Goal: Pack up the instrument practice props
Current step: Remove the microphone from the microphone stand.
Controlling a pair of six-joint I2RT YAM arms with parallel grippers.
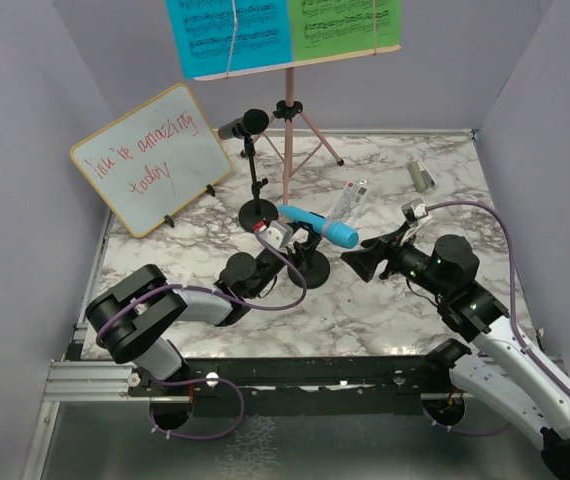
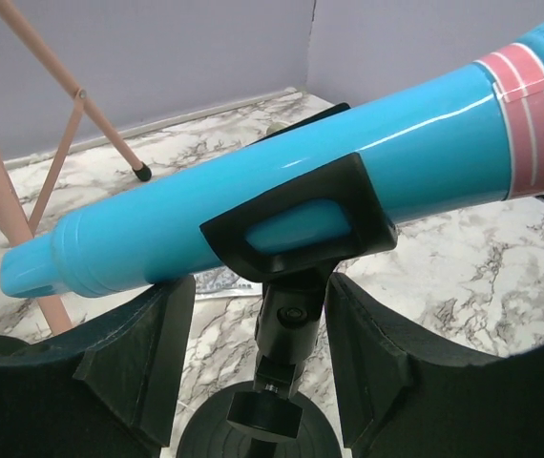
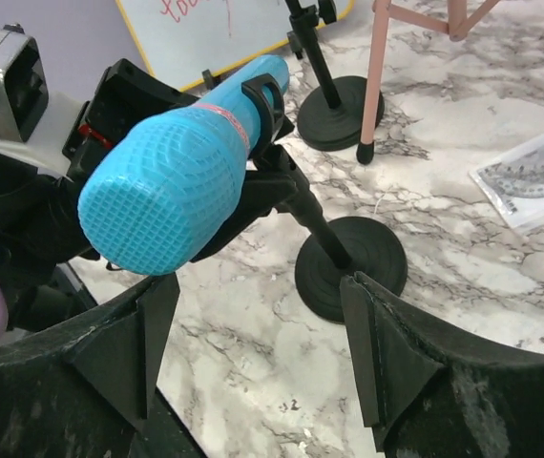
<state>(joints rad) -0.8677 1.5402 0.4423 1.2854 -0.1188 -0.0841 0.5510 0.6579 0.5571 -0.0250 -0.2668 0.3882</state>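
Blue microphone [image 1: 317, 226]: clipped into a black round-based holder [image 1: 311, 262] near the middle of the marble-patterned bench [image 1: 390, 318]. It lies tilted, with the mesh head toward 4 o'clock and the tail toward 10 o'clock in the top view.
Left jaws: open, with the fingers [image 2: 143, 358] on either side of that holder's stem just under the clip. A gap shows on each side and nothing is gripped.
Right jaws: spread wide, with the fingers [image 3: 377, 367] facing the mesh head from 4 o'clock. The head sits just before the opening and the jaws hold nothing.
Black microphone [image 1: 243, 124]: sits in the second holder [image 1: 257, 211], which stands upright at 11 o'clock from the blue one.
Pink tripod music holder [image 1: 287, 150]: stands at 12 o'clock toward the rear of the bench. Its tray carries the blue sheet [image 1: 227, 35] and the green sheet [image 1: 347, 22] side by side.
Whiteboard [image 1: 150, 158]: yellow-framed with red writing, propped at 10 o'clock.
Grey-green oblong object: lies at 2 o'clock, well apart from the microphones.
Clear packet [image 1: 351, 200]: lies flat on the bench at 1 o'clock, just beyond the blue microphone.
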